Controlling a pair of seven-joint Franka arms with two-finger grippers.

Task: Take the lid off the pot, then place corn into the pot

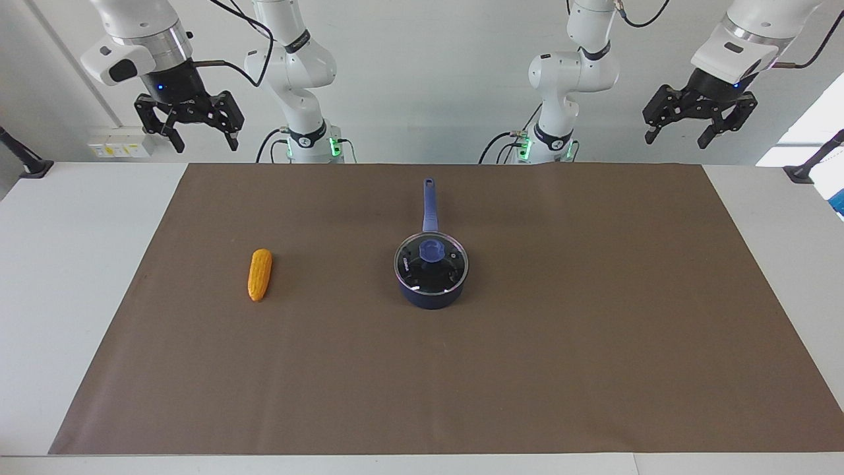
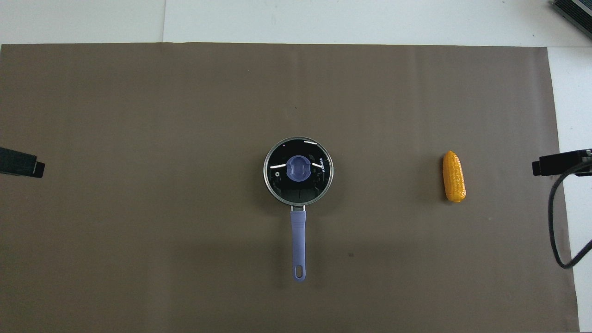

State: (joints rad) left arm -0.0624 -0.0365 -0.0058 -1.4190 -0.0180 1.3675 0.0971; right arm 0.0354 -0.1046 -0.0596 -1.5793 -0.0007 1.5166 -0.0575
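The navy pot (image 1: 432,295) stands mid-mat, its long blue handle (image 2: 299,240) pointing toward the robots. The glass lid (image 1: 431,264) (image 2: 298,170) sits flat on the pot, blue knob at its centre. The yellow-orange corn (image 1: 260,274) (image 2: 453,176) lies on the mat beside the pot, toward the right arm's end. My right gripper (image 1: 206,144) hangs open and empty high above the mat's right side edge, midway along it. My left gripper (image 1: 677,140) hangs open and empty high at the left arm's end. Both arms wait.
A brown mat (image 1: 527,369) covers most of the white table (image 1: 59,277). Black clamp stands sit at the table corners near the robots (image 1: 30,165) (image 1: 808,168). A black cable (image 2: 557,222) loops down at the right arm's end.
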